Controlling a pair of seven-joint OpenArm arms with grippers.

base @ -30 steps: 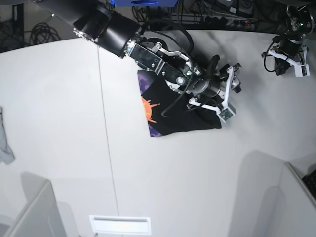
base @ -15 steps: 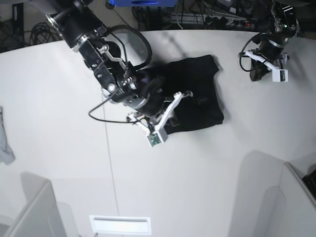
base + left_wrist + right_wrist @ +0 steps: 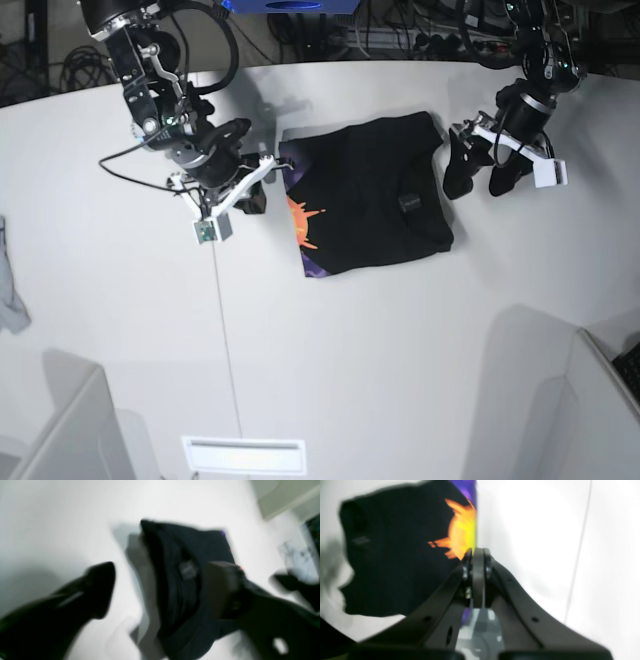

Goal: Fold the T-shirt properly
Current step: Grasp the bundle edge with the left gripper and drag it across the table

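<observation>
A pale grey cloth scrap [image 3: 10,290] hangs at the far left edge of the white table [image 3: 380,360], well apart from everything else. Next along, the right arm reaches down from the upper left, and its right gripper [image 3: 262,180] sits just off the left edge of the T-shirt [image 3: 370,195]. In the right wrist view the jaws are pressed together, fingertip against fingertip, with nothing visibly caught between them; the right gripper [image 3: 477,555] points at the shirt's printed border, where the orange sunburst [image 3: 460,538] and a purple band [image 3: 467,487] run along the edge of the T-shirt [image 3: 395,555]. The black T-shirt lies folded into a rough rectangle in the middle of the table, plain side up over most of its area, with a strip of orange and purple print showing along its left and lower left edges and a small tag [image 3: 407,203] near its right side. At far right, the left gripper [image 3: 482,170] hovers just beside the shirt's right edge, its jaws spread wide. The blurred left wrist view shows the T-shirt [image 3: 180,585] lying between the two dark fingers [image 3: 100,587], though contact cannot be judged there.
</observation>
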